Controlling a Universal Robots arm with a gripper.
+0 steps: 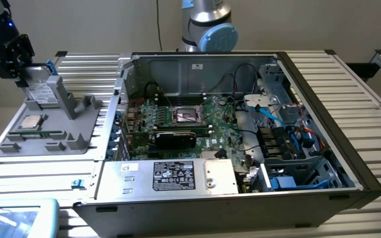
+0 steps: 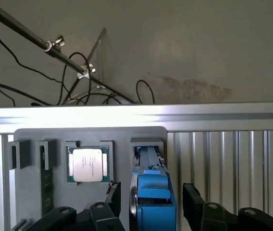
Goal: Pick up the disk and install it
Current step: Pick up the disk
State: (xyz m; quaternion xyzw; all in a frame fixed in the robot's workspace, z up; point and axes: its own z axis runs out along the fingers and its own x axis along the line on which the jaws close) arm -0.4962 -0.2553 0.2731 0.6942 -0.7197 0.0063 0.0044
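While our gripper (image 2: 150, 202) hangs released, jaws wide either side of the disk (image 1: 40, 90) standing on edge in the grey holder (image 1: 71, 130) at the exterior view's left, we fear an off-centre squeeze could tilt or jam it.

We find the holder (image 1: 45, 144) on the table (image 1: 349, 99) at the exterior view's left, with the open case (image 1: 243, 208) to its right. The disk (image 1: 41, 89) stands upright in the holder's far slot, and the chip (image 1: 30, 122) lies nearer. The gripper (image 1: 20, 79) straddles the disk, its fingers clear of both sides.
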